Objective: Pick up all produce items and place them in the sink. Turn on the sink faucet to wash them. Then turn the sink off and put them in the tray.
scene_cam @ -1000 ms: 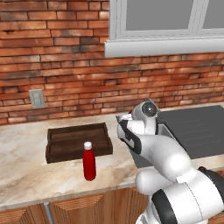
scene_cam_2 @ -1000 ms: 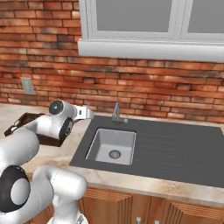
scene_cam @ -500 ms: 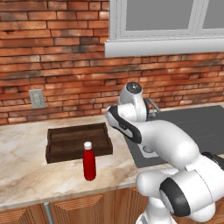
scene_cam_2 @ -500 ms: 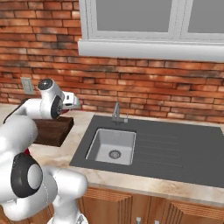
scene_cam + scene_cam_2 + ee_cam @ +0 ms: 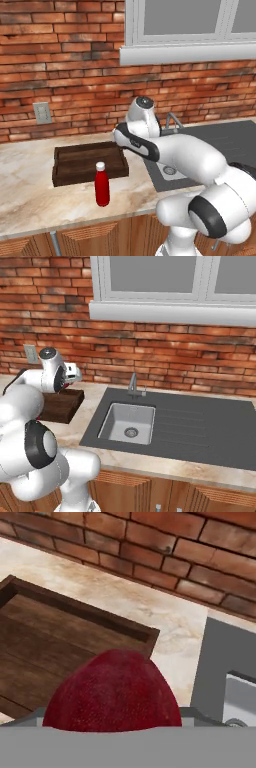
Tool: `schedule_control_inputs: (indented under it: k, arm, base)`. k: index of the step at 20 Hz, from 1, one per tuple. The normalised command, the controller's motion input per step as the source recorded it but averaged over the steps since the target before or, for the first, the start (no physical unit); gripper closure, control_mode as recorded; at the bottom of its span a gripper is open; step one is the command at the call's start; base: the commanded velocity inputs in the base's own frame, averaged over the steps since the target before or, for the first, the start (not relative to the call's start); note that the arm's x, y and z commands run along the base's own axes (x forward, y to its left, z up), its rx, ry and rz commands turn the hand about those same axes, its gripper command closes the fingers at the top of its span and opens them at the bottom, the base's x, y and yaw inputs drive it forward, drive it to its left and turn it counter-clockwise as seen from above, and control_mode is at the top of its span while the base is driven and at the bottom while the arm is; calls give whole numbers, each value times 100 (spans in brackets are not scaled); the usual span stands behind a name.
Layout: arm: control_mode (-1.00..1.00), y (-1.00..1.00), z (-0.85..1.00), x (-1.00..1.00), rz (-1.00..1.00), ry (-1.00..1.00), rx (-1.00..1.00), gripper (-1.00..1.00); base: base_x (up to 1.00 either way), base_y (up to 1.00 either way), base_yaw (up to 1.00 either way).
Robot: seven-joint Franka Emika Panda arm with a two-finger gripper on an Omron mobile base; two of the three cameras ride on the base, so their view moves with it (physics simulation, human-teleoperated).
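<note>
On the table's left lies the tray (image 5: 89,164), with a red bottle (image 5: 102,184) standing in front of it. The claw hangs over the tray's right end, jaws set wide around the fruit (image 5: 114,693), which it holds. The fruit looks small, round, firm and light, likely smooth-skinned and prone to slip, so grip across its widest middle. To the right sits the sink (image 5: 128,423).

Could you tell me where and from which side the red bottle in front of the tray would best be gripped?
I would grip the red bottle at mid-body, below the white cap, coming level from the counter front edge: it stands upright, its sides are straight, and the tray lies just behind it.
</note>
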Motion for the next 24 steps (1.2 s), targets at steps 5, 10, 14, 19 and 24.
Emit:
schedule_control_inputs:
  k: [5,10,14,19,24]
  arm:
    - [-100,43,-32,0,16,4,0,100]
    - [-100,41,-34,0,11,11,-3,100]
    - [-100,31,-33,0,8,14,-6,100]
    - [-100,26,-28,5,7,13,-4,100]
    - [-100,19,-30,10,5,11,-3,100]
  base:
    - [0,0,0]
    - [0,0,0]
    - [0,0,0]
    - [0,0,0]
    - [0,0,0]
